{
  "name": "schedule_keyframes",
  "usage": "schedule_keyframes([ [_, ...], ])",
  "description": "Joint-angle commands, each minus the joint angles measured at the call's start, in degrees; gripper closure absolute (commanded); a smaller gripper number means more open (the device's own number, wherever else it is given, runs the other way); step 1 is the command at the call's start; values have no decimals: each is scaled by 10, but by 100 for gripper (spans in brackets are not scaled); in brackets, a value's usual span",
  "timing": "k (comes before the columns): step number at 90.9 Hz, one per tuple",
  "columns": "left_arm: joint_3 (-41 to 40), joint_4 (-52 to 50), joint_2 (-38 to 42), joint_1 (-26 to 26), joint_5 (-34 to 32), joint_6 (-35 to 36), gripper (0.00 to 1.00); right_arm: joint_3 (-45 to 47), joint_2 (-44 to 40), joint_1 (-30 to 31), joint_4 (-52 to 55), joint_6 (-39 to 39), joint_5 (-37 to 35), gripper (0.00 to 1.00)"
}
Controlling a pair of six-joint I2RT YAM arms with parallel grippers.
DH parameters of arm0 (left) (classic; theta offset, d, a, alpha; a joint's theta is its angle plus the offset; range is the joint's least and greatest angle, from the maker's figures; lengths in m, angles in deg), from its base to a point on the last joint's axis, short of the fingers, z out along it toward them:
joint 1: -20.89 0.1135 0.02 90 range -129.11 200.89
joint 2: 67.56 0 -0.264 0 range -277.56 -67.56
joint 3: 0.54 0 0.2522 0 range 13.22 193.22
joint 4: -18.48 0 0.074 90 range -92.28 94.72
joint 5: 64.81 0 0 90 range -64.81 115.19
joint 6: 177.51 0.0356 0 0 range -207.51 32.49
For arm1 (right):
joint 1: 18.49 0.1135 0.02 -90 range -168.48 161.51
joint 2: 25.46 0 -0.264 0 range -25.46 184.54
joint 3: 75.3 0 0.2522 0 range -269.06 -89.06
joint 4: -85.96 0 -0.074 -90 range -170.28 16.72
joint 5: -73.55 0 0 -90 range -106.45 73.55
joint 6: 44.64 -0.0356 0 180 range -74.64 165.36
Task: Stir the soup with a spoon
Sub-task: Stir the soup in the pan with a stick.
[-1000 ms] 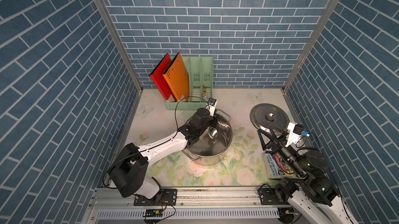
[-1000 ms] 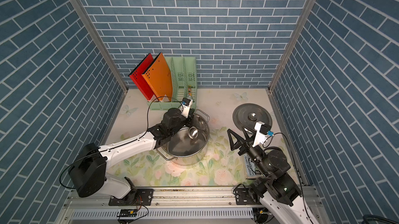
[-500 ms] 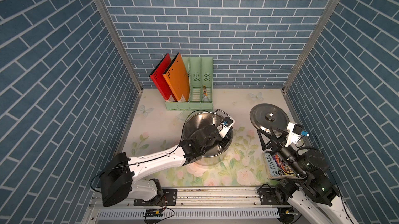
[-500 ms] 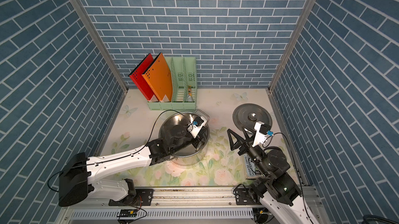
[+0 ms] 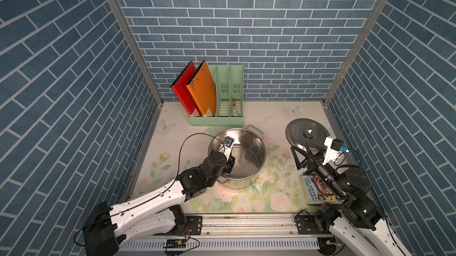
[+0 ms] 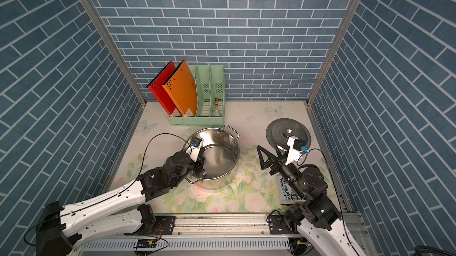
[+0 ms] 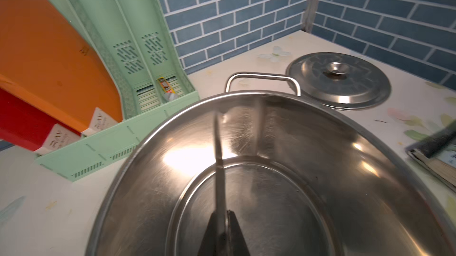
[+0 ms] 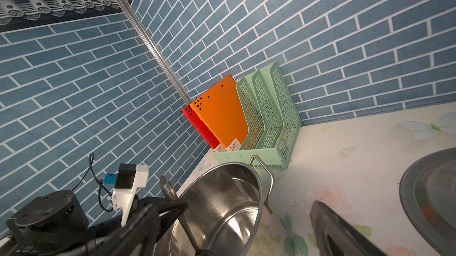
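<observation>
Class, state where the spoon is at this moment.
In the left wrist view the spoon reaches into the steel pot, gripped by the left pincer.

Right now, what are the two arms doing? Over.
Left gripper shut on the spoon, spoon reaching down into the steel pot. Right gripper open, empty, near the lid. Lid off, nothing blocking.

Steel lid point(image 5: 307, 132) flat just beyond the right hand point(image 5: 299, 146), book point(image 5: 312, 188) under the right arm. Green file rack point(image 5: 223, 119) with a red folder point(image 5: 183, 94) and an orange folder point(image 5: 202, 89) stands past the left hand point(image 7: 222, 215).
</observation>
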State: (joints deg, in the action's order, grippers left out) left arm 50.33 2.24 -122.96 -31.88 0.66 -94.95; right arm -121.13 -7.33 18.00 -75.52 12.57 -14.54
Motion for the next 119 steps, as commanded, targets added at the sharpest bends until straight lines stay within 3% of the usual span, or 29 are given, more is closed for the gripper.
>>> schedule_keyframes([
  [1,3,-17,8,56,-28,-16,100,4,-4,2,-23,-12,6,0],
  [9,10,14,-6,97,-1,-10,100,6,-12,2,-20,-15,2,0],
  [24,40,86,-72,124,33,9,100,4,-16,2,-16,-18,3,0],
  [61,164,222,-254,125,163,23,100,0,-42,2,14,-19,-12,0],
  [70,166,256,-274,108,198,22,100,-3,-50,3,23,-18,-19,0],
  [91,183,270,-299,39,213,44,100,-7,-50,2,32,-14,-21,0],
  [119,163,199,-264,-54,162,74,100,-3,-43,2,19,-14,-16,0],
])
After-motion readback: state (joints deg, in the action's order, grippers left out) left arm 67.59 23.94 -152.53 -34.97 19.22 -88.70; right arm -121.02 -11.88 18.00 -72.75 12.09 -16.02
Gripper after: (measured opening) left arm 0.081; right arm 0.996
